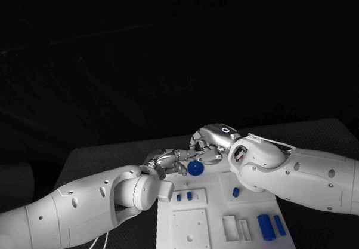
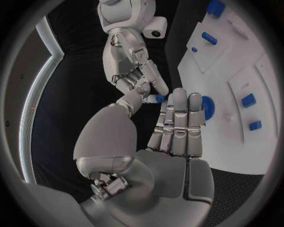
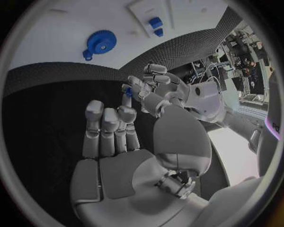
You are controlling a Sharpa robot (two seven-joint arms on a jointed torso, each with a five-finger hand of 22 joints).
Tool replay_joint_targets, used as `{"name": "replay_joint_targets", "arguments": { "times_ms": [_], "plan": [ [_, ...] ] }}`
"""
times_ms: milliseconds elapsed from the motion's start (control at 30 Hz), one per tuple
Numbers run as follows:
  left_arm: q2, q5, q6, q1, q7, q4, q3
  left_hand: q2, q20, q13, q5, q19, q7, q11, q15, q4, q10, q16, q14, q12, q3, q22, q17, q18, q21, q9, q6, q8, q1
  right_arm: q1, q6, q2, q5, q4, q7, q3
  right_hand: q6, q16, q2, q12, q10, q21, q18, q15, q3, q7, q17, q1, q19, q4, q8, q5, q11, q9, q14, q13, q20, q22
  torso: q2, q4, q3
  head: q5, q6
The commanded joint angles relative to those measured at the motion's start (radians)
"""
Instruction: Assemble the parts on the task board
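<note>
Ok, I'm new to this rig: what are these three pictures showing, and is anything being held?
This is a two-armed robot with silver many-fingered hands. The head view looks down on the table; each round picture comes from a wrist camera. The left hand and right hand meet fingertip to fingertip near the far end of the white task board. A small blue part sits between their fingertips; which hand grips it I cannot tell. A blue gear and smaller blue pieces lie on the board.

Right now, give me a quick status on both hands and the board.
Left hand and right hand meet fingertip to fingertip past the board's far end, a small blue piece pinched between them. Blue gear on the board. Nothing in the way.
</note>
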Motion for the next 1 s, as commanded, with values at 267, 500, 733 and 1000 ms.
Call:
{"name": "replay_joint_targets", "arguments": {
  "times_ms": [267,500,733,1000],
  "plan": [
    [0.001,0.011,-0.005,0.002,0.017,0.001,0.001,0.048,-0.006,0.005,-0.002,0.011,-0.01,-0.01,-0.011,-0.016,0.037,-0.011,0.011,-0.01,-0.002,0.005,0.012,0.077,-0.008,-0.002,0.028,0.018,0.009,0.0,0.017,0.0,-0.001,0.002,-0.001,0.001,0.011,-0.001,0.005,-0.004,0.004,0.003,0.016,-0.008,0.008,0.009,-0.001,0.001,0.006,-0.001,0.005,-0.001,-0.001,0.002,0.003,0.002,-0.005,-0.002,0.0,0.0004,0.0001,0.001,-0.002],
    [0.0,0.011,-0.017,0.002,0.019,-0.001,0.001,0.086,-0.012,0.01,-0.003,0.014,-0.028,-0.02,-0.02,-0.035,0.074,-0.02,0.015,-0.013,0.026,0.009,0.023,0.071,-0.011,-0.002,0.07,0.039,0.04,0.0,0.018,0.001,-0.001,0.004,-0.002,0.001,0.011,-0.001,0.005,-0.005,0.004,0.003,0.016,-0.008,0.008,0.009,-0.001,0.001,0.006,-0.001,0.005,-0.001,-0.002,0.002,0.003,0.002,-0.005,-0.002,0.0,0.0003,0.0005,0.002,-0.003],
    [0.001,0.011,-0.022,0.002,0.014,-0.002,0.001,0.09,-0.017,0.011,-0.002,0.018,-0.036,-0.024,-0.024,-0.041,0.093,-0.026,0.021,-0.021,0.062,0.012,0.032,0.066,-0.012,-0.007,0.088,0.044,0.062,0.0,0.019,0.001,-0.001,0.007,-0.001,0.001,0.011,-0.001,0.005,-0.005,0.004,0.003,0.016,-0.008,0.008,0.009,-0.001,0.001,0.006,-0.001,0.005,-0.001,-0.002,0.002,0.003,0.003,-0.005,-0.002,0.0,0.0002,0.0001,0.003,-0.004],
    [0.003,0.011,-0.03,0.002,0.009,-0.007,0.001,0.091,-0.024,0.015,-0.002,0.028,-0.043,-0.031,-0.031,-0.046,0.119,-0.024,0.032,-0.023,0.079,0.02,0.044,0.063,-0.006,-0.011,0.107,0.051,0.069,0.0,0.025,0.0,-0.001,0.011,-0.001,0.001,0.011,-0.001,0.004,-0.005,0.004,0.003,0.016,-0.008,0.009,0.009,-0.001,0.001,0.007,-0.001,0.005,-0.001,-0.002,0.002,0.003,0.003,-0.005,-0.003,0.0,-0.0002,0.0005,0.004,-0.004]
  ]
}}
